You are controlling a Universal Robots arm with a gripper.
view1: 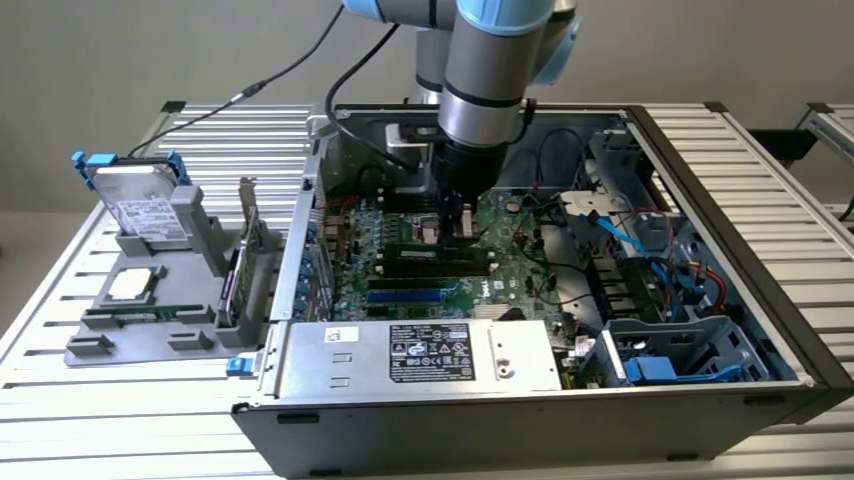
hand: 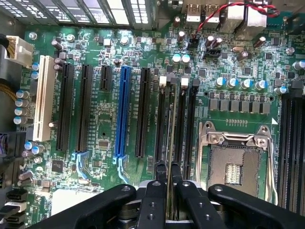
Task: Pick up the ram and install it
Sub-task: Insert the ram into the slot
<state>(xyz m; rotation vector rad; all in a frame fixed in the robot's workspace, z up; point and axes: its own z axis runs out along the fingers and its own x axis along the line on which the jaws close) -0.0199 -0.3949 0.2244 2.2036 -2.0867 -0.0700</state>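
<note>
Exterior, arm: my gripper (view1: pixel 461 228) hangs straight down inside the open case (view1: pixel 747 300), over the motherboard (view1: pixel 400 280), for a vertical push.
Exterior, fixture: the grey parts holder (view1: pixel 134 320) sits outside the case, on the exterior view's left.
Wrist, claw: the fingers (hand: pixel 161 174) are nearly closed, pinching the ram (hand: pixel 169 124) between them.
Wrist, ram: it's edge-on, in line with the black memory slots (hand: pixel 188 124) beside the CPU socket (hand: pixel 236 167), I'd say to meet a slot squarely.
Wrist, seating: I can't tell whether it's in.
</note>
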